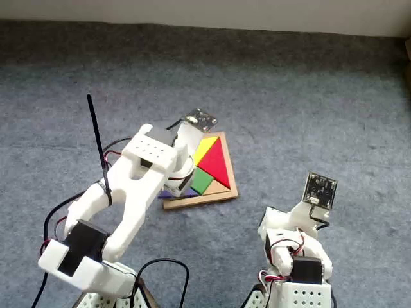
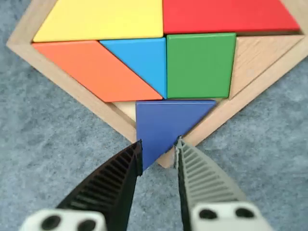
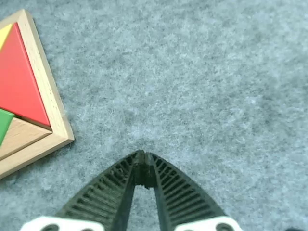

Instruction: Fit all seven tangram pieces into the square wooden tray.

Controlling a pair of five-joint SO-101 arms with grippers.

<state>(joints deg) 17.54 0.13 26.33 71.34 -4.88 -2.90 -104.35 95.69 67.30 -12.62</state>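
The square wooden tray (image 2: pixel 250 94) lies on the grey carpet (image 3: pixel 192 72) and holds most of the flat wooden tangram pieces. In the left wrist view a yellow triangle (image 2: pixel 101 19) and a red triangle (image 2: pixel 226 14) sit side by side along the far part of the tray. Nearer the camera come an orange parallelogram (image 2: pixel 96 70), a light blue triangle (image 2: pixel 139 60) and a green square (image 2: pixel 199 65), all lying flat with their edges touching. Beside the green square a plain wood-coloured triangle lies. The left gripper (image 2: pixel 159 144) is clamped on the pointed end of a dark blue triangle (image 2: pixel 166 122). That triangle's top edge lies against the orange parallelogram and the green square, and its point sticks out over the tray's corner rim. In the high view the white left arm (image 1: pixel 138 186) stretches over the left side of the tray (image 1: pixel 205 199). The right gripper (image 3: pixel 144 161) hangs over the carpet with its jaws pressed together and nothing between them, near one corner of the tray (image 3: pixel 48 96) but not touching it.
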